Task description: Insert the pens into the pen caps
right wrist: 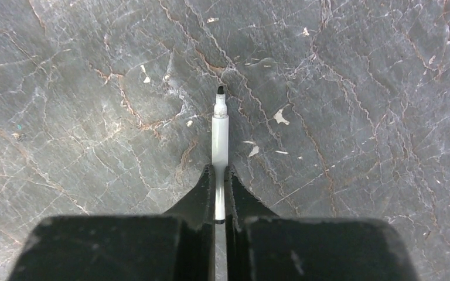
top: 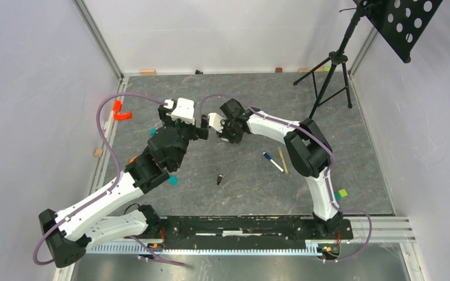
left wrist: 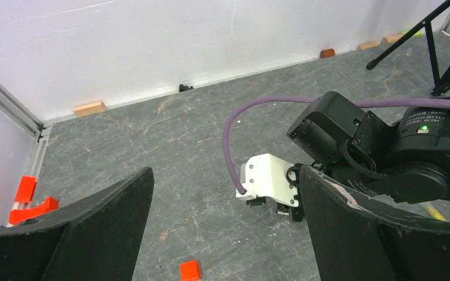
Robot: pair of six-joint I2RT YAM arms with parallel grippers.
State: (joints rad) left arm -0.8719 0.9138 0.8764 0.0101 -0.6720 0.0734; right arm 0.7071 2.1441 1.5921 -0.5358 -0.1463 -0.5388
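Right jaws pinched narrow on white pen [right wrist: 220,140], gripping rear of barrel so black nib juts clear ahead, free for capping. Cannot tell if pen is off tabletop [right wrist: 357,88]. Left jaws wide apart, empty, facing right jaws close by; likely free to fetch cap. Black pen cap [top: 219,179] lies loose, well apart, base-side of both jaws. Blue-ended pen [top: 272,162] and yellow-olive pen [top: 282,159] lie side by side, right of right jaws, ungripped.

Grey marbled table [top: 246,187], white pen [top: 273,163] beside yellow pen [top: 282,159], black cap [top: 219,179], teal cube [top: 173,181].
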